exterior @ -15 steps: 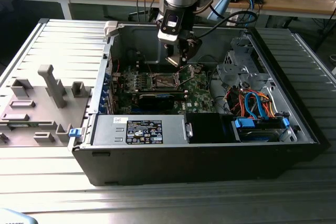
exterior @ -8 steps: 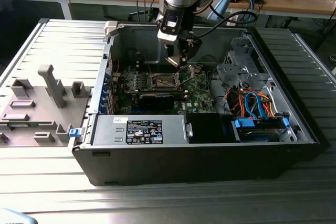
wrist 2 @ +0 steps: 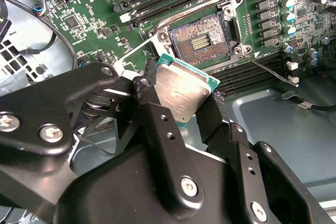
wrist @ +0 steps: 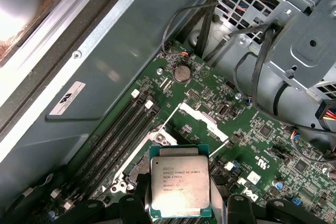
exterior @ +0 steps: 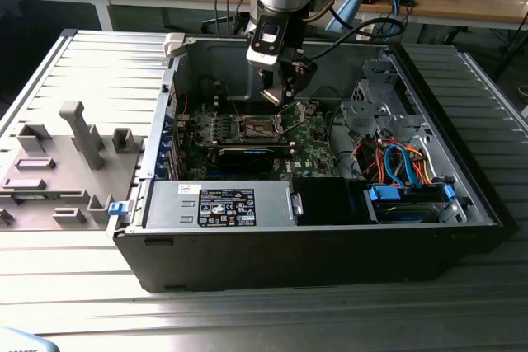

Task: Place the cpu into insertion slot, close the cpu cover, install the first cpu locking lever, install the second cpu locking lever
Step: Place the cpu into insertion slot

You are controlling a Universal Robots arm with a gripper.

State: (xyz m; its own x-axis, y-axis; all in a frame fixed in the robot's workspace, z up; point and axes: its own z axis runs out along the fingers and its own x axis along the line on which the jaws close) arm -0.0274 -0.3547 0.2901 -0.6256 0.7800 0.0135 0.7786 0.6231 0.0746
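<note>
Presently the claw (wrist 2: 178,98) is clamped on the cpu (wrist: 180,187), held tilted just short of the uncovered insertion slot (wrist 2: 202,38); placement is in hand and, by my judgement, calls for levelling and squaring over that slot.

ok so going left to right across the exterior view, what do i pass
grey upright stand → blue clip → insertion slot → orange and blue cables

In the second wrist view the tool's fingers (wrist 2: 160,129) hide the left and right edges of the cpu (wrist 2: 181,87), apparently clamped there.
</note>
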